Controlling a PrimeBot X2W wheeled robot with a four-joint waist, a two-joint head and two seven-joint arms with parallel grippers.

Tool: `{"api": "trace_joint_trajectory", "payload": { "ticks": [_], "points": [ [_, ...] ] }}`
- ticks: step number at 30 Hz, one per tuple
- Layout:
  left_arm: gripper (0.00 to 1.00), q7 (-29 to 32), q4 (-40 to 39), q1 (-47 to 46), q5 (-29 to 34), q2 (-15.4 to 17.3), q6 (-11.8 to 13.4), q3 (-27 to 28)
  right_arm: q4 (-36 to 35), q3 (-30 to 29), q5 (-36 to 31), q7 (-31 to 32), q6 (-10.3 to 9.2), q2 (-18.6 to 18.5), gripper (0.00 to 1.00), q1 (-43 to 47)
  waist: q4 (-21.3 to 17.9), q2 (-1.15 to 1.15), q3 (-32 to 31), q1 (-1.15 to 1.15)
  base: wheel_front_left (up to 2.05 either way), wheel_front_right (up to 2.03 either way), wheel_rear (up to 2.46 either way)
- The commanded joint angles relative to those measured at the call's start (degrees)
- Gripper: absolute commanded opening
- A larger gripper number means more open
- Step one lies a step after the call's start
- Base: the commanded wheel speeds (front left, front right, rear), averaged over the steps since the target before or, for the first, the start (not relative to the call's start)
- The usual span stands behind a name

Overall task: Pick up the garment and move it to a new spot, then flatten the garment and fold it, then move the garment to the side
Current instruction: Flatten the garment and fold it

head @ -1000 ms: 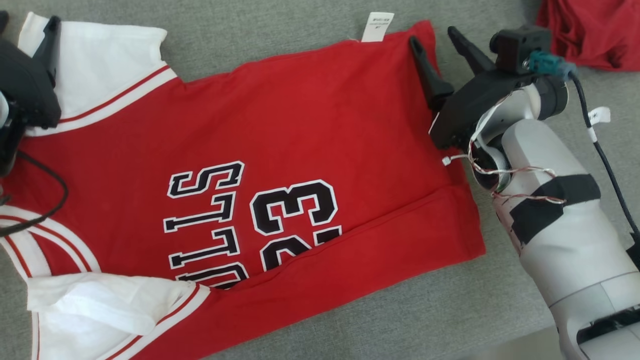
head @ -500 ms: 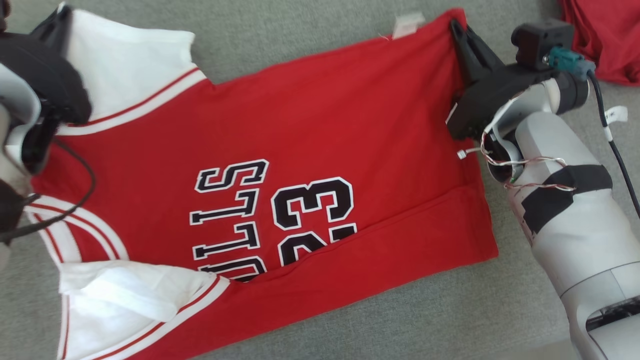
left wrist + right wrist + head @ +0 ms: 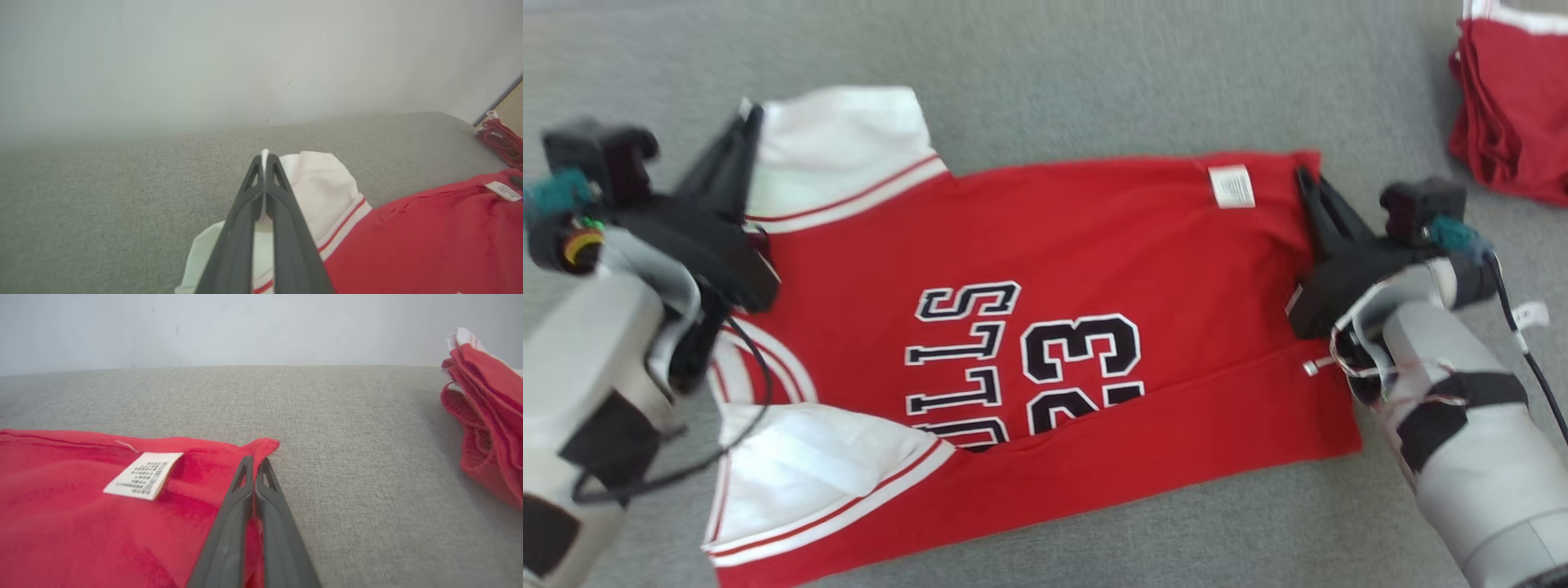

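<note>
Left gripper [image 3: 754, 118]: clamping tight on the white sleeve [image 3: 841, 139] of the red Bulls jersey [image 3: 1094, 245], at ten o'clock in the head view.
Right gripper [image 3: 1305, 175]: pinching closed on the hem corner [image 3: 1308, 159] at three o'clock, just beside the care label [image 3: 1232, 186].
Garment: lying spread, print up, across the grey fabric surface [image 3: 1054, 82], near edge folding over.
Handling: looking light and limp, likely sagging between holds; corners are serving as the soundest grips.
Background: red garments [image 3: 1511, 106] sitting well apart at two o'clock.

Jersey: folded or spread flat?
Partly folded: one long edge of the jersey is lapped over, hiding part of the lettering; the rest lies spread.
</note>
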Motion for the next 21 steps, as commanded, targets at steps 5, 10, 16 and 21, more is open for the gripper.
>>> {"api": "trace_joint_trajectory", "payload": {
  "ticks": [5, 10, 16, 21],
  "points": [
    [0.0, -1.1, -6.4, 6.5, 1.2, -0.3, 1.0, 4.7, -1.6, -1.4, 1.3, -0.9, -0.16, -1.8, 0.0, 4.7, 4.8, 0.0, -5.4, 0.0, 0.0, 0.0, 0.0],
    [0.0, -1.0, -16.1, 15.9, 6.3, -0.7, 3.2, 12.7, -7.3, -5.3, 1.1, -1.0, -0.16, -2.8, 0.0, 10.1, 6.0, 0.0, -6.9, 0.0, 0.0, 0.0, 0.0],
    [0.0, -1.0, -25.9, 29.2, 12.3, -2.8, 5.5, 19.8, -13.8, -9.2, 0.4, -1.0, -0.16, -2.8, 0.0, 16.7, 6.7, 0.0, -7.7, 0.0, 0.0, 0.0, 0.0],
    [0.0, -1.0, -28.2, 37.4, 15.0, -5.8, 5.8, 24.8, -18.9, -13.1, 0.6, -1.0, -0.16, -2.5, 0.0, 22.7, 7.4, 0.0, -8.8, 0.0, 0.0, 0.0, 0.0]
  ]
}}
